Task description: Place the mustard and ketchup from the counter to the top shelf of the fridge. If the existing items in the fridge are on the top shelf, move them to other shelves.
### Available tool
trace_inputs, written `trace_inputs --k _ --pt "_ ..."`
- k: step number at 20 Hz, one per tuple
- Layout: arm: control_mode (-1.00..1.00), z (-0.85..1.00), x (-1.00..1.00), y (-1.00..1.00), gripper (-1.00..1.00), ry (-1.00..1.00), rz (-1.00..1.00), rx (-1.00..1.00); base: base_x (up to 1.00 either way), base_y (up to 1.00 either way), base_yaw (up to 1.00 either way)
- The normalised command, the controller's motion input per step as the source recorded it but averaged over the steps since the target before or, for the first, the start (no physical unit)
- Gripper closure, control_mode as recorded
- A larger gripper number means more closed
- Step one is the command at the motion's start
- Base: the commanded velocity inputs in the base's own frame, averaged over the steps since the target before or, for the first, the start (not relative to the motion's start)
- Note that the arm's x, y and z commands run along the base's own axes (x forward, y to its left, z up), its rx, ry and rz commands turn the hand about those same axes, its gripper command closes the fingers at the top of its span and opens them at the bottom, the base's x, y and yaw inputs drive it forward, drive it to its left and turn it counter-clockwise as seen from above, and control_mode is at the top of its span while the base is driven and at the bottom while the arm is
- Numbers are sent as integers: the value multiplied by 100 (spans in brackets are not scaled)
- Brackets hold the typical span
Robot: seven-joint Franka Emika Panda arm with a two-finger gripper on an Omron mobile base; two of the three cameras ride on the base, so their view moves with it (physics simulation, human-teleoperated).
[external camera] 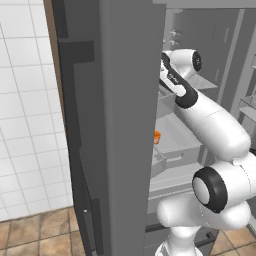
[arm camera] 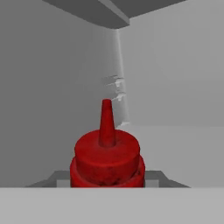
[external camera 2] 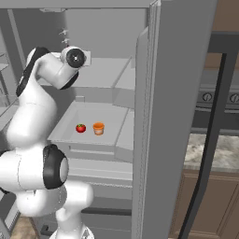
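Note:
In the hand view the red ketchup (arm camera: pixel 106 155) bottle stands upright with its pointed nozzle up, right in front of the camera. My gripper (arm camera: pixel 107 181) is shut on the ketchup, and a grey fingertip (arm camera: pixel 54 179) shows on each side of its shoulder. It is held inside the fridge over the pale upper shelf (arm camera: pixel 183 148), near the back left corner. The arm (external camera 2: pixel 46 70) reaches in at the level of that shelf (external camera 2: pixel 102 77). The mustard is out of view.
A red tomato (external camera 2: pixel 80 128) and an orange cup (external camera 2: pixel 98 128) sit on the shelf below; the cup's edge (external camera: pixel 156 137) also peeks past the door. Open grey fridge doors (external camera: pixel 125 125) (external camera 2: pixel 177 116) flank the arm. A stone counter (external camera 2: pixel 224 154) lies to the right.

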Motion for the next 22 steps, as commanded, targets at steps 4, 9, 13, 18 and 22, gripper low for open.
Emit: trace_inputs --k 4,9,13,18,22 --pt "-100 -4 76 42 100 0 -4 0 0 0 0" --pt "-100 -17 73 23 100 1 -2 0 0 0 0" --pt "-100 -45 50 0 100 5 0 0 0 0 0" --pt "-100 -34 34 0 100 3 0 0 0 0 0" --pt "-100 -29 -14 0 100 -1 3 -1 0 0 0"
